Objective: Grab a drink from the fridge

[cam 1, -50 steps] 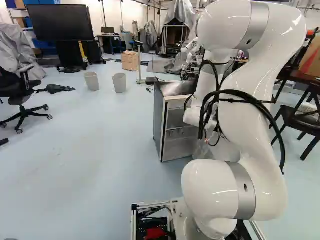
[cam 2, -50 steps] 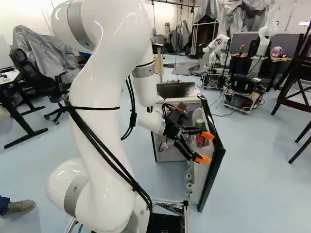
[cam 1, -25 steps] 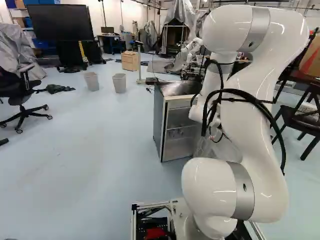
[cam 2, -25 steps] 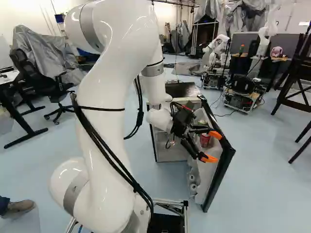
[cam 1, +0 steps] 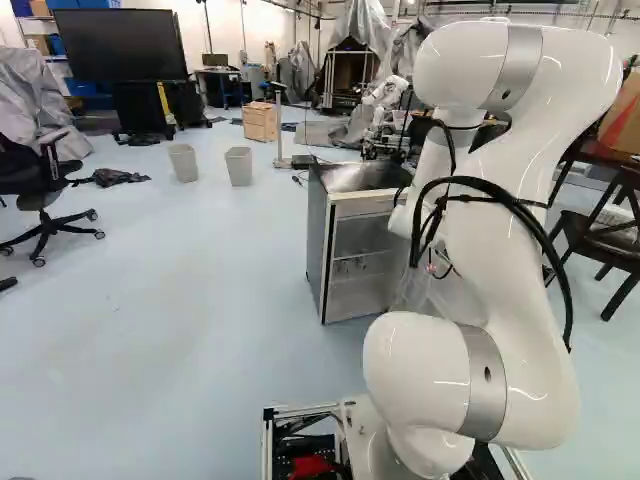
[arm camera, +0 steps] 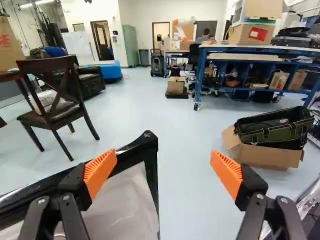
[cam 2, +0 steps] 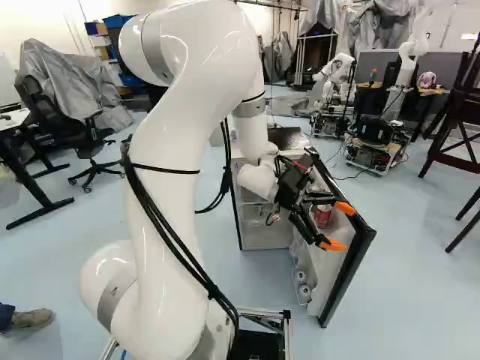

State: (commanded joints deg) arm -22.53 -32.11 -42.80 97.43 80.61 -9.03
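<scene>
Gripper (cam 2: 338,226) is spread wide, its 2 fingers w/ orange pads (arm camera: 102,172) well apart; nothing pinched btwn them. In wrist view the corner of the fridge door's black rim (arm camera: 152,172) pokes into the gap btwn the pads, floor (arm camera: 182,200) showing beyond; 1 finger overlaps the rim, can't tell if it touches.

Drink: red can (cam 2: 322,217) stands in the open fridge door (cam 2: 346,281), on the inner side, upper shelf. In R base view it shows thru the gap btwn the 2 fingers, nearer their roots than the tips, top partly hidden by the upper finger. Can't tell how far under or behind the fingers it is.

Counts: 1 gripper, 1 red can visible, 1 mini fridge (cam 1: 318,235) w/ 1 door. Lower down in the door, 2 pale round ends (cam 2: 301,277), prob. containers, kind unclear.

Rest, quick: 2 grey bins (cam 1: 239,166), 1 wooden drawer unit (cam 1: 260,122) & 1 big monitor (cam 1: 119,45) in L base view. Wrist view, ahead: 1 dark wooden chair (arm camera: 50,117), 1 blue-framed workbench (arm camera: 250,49), 1 green tool bag (arm camera: 272,134) atop 1 open cardboard box (arm camera: 265,157). Another robot (cam 2: 335,69) is past the fridge, R base view.
</scene>
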